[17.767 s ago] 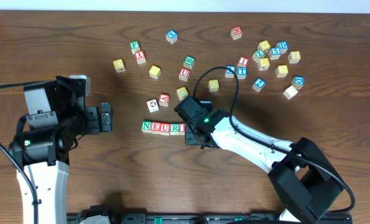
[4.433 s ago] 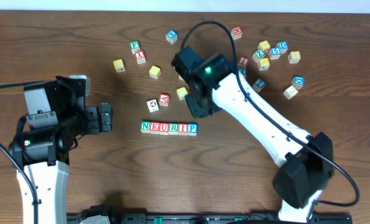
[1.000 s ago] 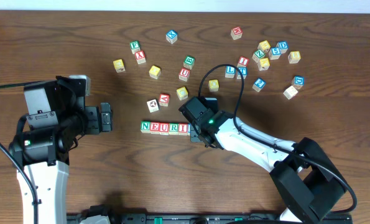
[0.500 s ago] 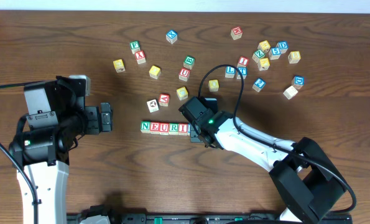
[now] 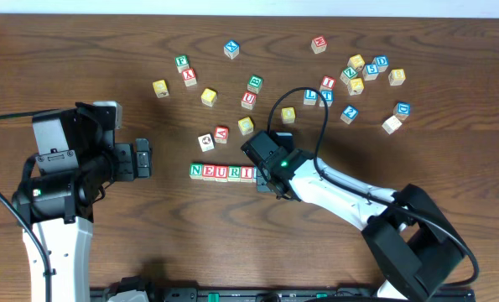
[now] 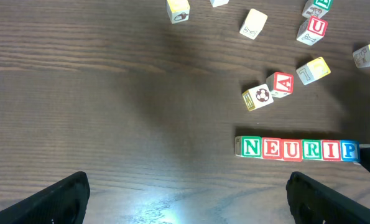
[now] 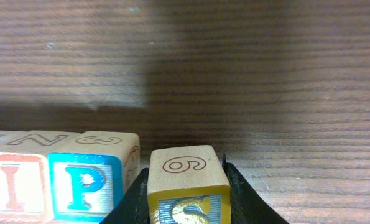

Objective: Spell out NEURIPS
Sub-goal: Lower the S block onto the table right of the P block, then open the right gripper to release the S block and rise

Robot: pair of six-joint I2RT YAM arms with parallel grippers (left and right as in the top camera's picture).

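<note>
The cubes N, E, U, R, I, P stand in a row on the brown table. From overhead only N to I show, because my right arm covers the row's right end. My right gripper is shut on a yellow-faced cube with an S and a 6. That cube is upright, just right of the blue P cube, with a narrow gap between them. My left gripper is wide open over bare wood left of the row, holding nothing.
Loose lettered cubes lie scattered behind the row: a cluster at the back right, a few at the back left, and an A cube with two others just behind the row. The right arm's black cable loops over them.
Nothing has moved over the last second. A few seconds earlier the right arm was higher up near the row's right end; it now sits there holding the yellow cube.
</note>
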